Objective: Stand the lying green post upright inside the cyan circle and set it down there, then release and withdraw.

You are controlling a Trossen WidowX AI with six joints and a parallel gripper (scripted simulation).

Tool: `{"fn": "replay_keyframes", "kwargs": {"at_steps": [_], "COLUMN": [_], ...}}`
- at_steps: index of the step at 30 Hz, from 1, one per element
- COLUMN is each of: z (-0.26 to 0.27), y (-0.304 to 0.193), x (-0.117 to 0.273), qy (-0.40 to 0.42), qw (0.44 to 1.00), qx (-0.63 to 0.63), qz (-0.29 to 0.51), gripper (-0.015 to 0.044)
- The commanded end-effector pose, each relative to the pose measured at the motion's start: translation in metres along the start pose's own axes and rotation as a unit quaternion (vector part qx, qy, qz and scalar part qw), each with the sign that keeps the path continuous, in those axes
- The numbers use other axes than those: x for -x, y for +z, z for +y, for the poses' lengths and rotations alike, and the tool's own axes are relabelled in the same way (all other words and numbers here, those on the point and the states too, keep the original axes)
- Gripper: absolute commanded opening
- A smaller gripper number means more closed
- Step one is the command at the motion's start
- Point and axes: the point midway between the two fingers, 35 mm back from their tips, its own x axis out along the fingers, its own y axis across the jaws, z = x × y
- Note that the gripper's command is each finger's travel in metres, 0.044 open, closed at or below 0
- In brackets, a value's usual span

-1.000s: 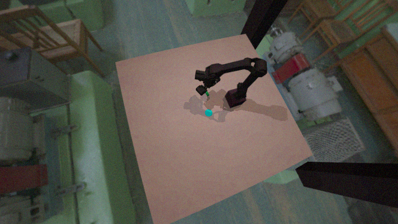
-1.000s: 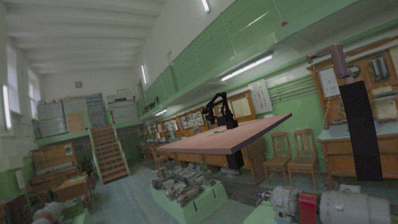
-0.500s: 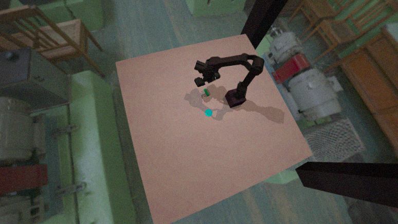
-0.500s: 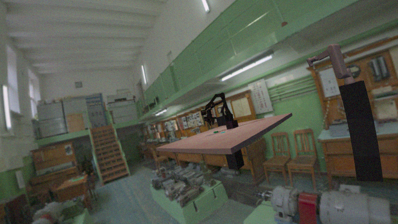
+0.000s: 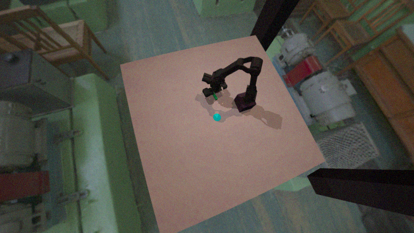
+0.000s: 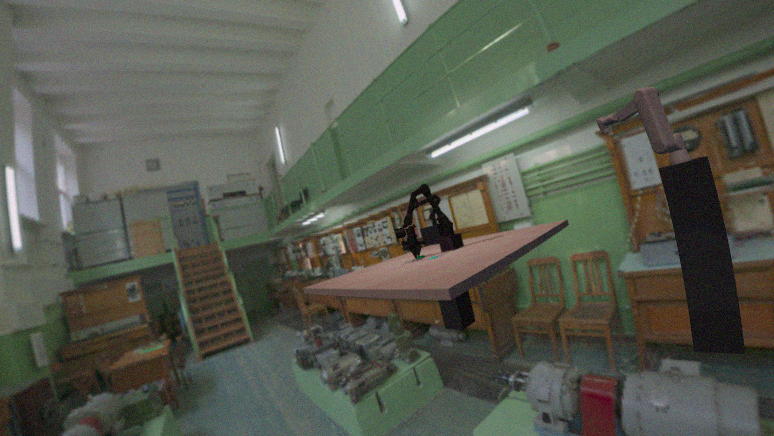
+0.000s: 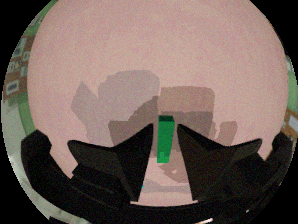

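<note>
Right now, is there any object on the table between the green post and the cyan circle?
Nothing visible. The green post lies between the gripper fingers, and only bare table and the arm's shadow separate it from the cyan circle.

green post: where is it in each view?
Top: green post lying on the table, under the gripper, up from the cyan circle.
Exterior: tiny green speck below the gripper, barely resolvable.
Wrist: centre, between the fingers.
Shared landmark: the gripper.
</note>
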Motion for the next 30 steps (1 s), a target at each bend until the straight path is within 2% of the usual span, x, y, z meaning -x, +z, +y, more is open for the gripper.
{"fn": "replay_keyframes", "kwargs": {"at_steps": [1, 2, 8, 30], "z": [0.000, 0.000, 0.001, 0.005], "y": [-0.001, -0.001, 0.000, 0.005], "x": [-0.001, -0.001, 0.003, 0.068], "qy": [0.001, 0.001, 0.001, 0.001], "qw": [1.000, 1.000, 1.000, 1.000], "qx": [-0.003, -0.003, -0.003, -0.003], "qz": [0.001, 0.001, 0.001, 0.001], "gripper": [0.0049, 0.0023, 0.0023, 0.0023]}}
